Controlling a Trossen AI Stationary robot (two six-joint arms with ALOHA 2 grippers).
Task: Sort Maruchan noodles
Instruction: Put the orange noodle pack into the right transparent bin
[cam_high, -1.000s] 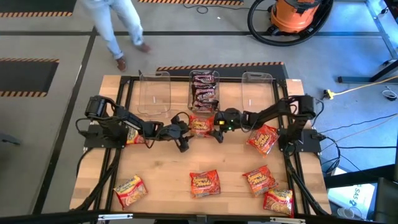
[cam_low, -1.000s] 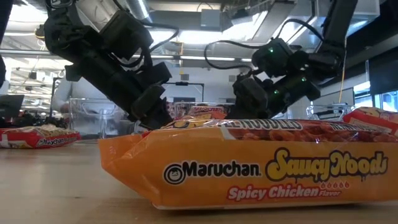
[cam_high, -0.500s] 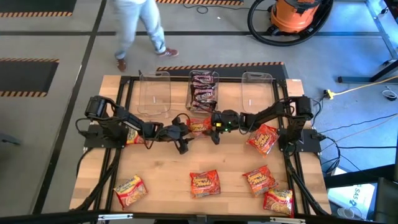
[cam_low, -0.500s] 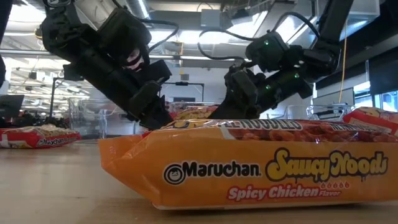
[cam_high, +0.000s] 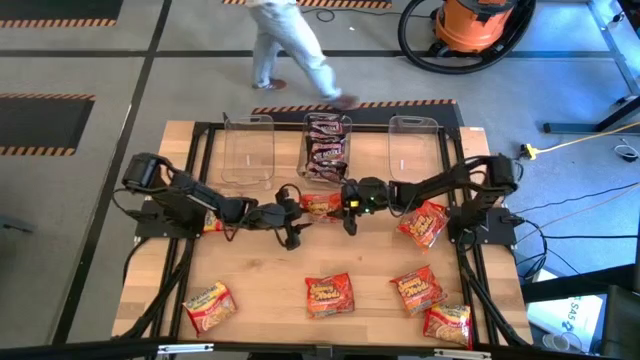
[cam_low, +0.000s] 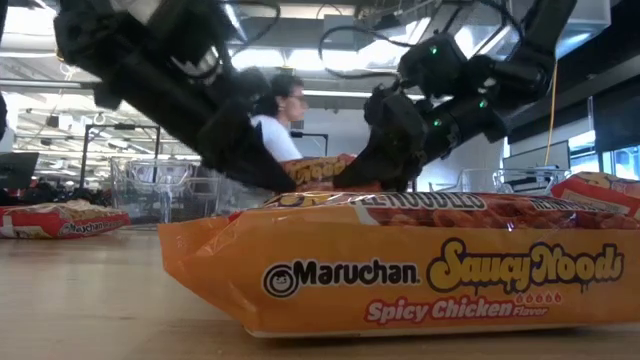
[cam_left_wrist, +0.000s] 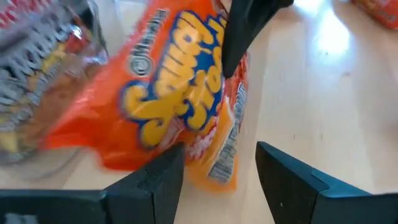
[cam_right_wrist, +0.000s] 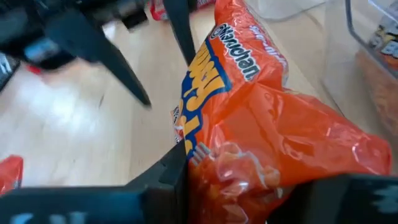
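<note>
Packet (cam_right_wrist: 249, 118) clamped in right hand (cam_right_wrist: 242, 180), left hand (cam_left_wrist: 217, 180) apart, only wrist views telling.

Even, bright overhead lighting; ceiling strip lights (cam_low: 300, 95) glare in the low view, leaving both arms as dark silhouettes. The wooden table (cam_high: 260, 290) shows soft, short shadows. The left wrist view is motion-blurred throughout; the orange packet (cam_right_wrist: 261, 118) carries specular highlights.

Three clear tubs (cam_high: 248, 148) stand in a row, seven orange-red noodle packets (cam_high: 328, 294) are visible, and one person (cam_high: 290, 50) walks past the table (cam_high: 260, 290).
</note>
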